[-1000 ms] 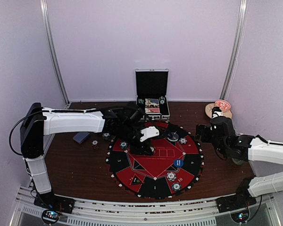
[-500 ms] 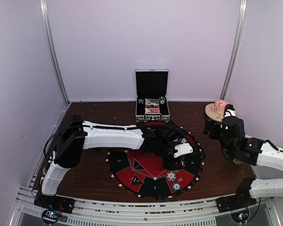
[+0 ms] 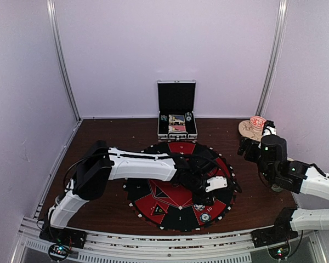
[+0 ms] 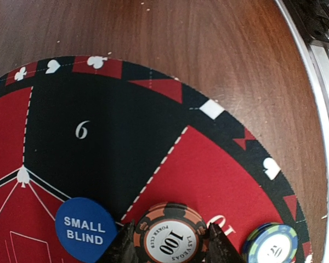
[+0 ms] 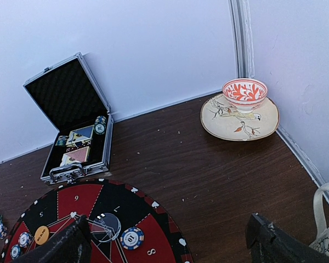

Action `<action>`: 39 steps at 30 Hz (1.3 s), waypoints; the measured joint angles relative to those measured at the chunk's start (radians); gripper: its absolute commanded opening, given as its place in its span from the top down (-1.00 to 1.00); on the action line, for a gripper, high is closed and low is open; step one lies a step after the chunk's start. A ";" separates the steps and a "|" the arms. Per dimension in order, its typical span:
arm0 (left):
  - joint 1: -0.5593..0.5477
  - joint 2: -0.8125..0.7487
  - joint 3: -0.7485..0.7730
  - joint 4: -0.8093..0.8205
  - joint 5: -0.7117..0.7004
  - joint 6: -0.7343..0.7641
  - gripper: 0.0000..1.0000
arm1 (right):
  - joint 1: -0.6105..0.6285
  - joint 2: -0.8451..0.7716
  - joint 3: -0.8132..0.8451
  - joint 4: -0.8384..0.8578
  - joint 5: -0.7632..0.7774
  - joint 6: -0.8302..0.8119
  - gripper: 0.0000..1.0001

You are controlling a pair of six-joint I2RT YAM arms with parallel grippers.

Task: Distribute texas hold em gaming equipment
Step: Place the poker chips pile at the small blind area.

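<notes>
The left tool [image 4: 172, 244] pinches the orange-rimmed chip [image 4: 169, 233] flat at the red wedge of the mat [image 4: 219, 175], with the blue disc [image 4: 86, 229] just beside it.

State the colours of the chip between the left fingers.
100 chip: black with orange edge blocks, white centre. Best in left wrist view.

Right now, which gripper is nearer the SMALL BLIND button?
Left. The left gripper is shut on the 100 poker chip, right beside the SMALL BLIND button. The right gripper hangs open off the right side of the poker mat.
</notes>
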 measured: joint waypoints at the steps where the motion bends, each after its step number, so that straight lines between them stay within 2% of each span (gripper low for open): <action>1: -0.003 0.000 0.002 -0.004 0.000 0.000 0.74 | 0.000 0.001 0.000 0.000 0.000 0.000 -1.00; 22: -0.021 0.042 0.043 -0.026 0.016 0.001 0.62 | 0.000 0.010 0.000 0.001 -0.005 -0.001 -1.00; 24: -0.021 0.045 0.043 -0.029 0.016 0.001 0.55 | 0.000 0.010 0.000 0.001 -0.005 -0.001 -1.00; 29: -0.021 0.045 0.048 -0.036 0.016 0.001 0.05 | 0.000 0.010 0.000 0.001 -0.005 -0.002 -1.00; 32: -0.021 0.048 0.066 -0.049 0.015 0.004 -0.17 | 0.000 0.010 0.000 0.001 -0.005 -0.003 -1.00; 39: -0.021 0.050 0.123 -0.066 0.014 0.005 -0.40 | 0.000 0.010 0.000 0.001 -0.006 -0.004 -1.00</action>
